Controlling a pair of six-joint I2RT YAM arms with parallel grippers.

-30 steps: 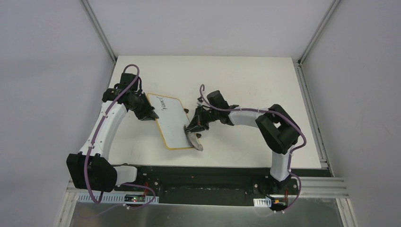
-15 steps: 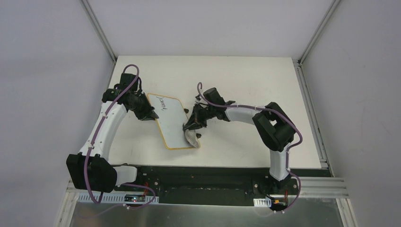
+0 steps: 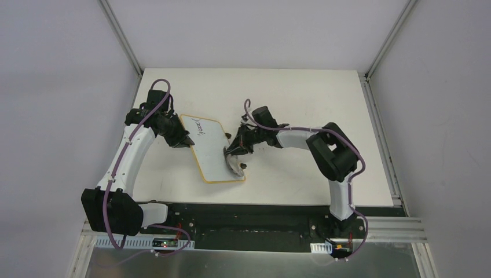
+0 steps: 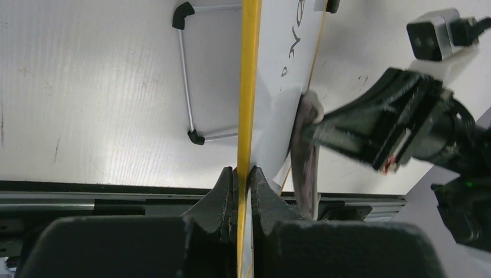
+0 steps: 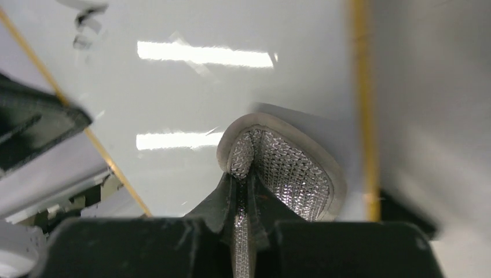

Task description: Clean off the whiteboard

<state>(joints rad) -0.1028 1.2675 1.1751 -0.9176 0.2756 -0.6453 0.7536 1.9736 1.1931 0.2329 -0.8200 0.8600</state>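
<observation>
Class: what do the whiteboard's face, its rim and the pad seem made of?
Whiteboard face: smooth glossy white coating; bright light bars reflect in it. Rim: yellow-tan, perhaps wood or a painted strip. Pad: seemingly woven silvery mesh cloth with a pale soft border.

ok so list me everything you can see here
whiteboard: one, white with tan rim, left-centre of the table
handwriting: one patch, black, far end of the whiteboard
pad: one, grey, pressed on the whiteboard's near right part
wire stand: one, silver with black corners, behind the whiteboard in the left wrist view
table: one, white, under it all
left fingers: two, black, shut on the whiteboard's rim
right fingers: two, black, shut on the pad
</observation>
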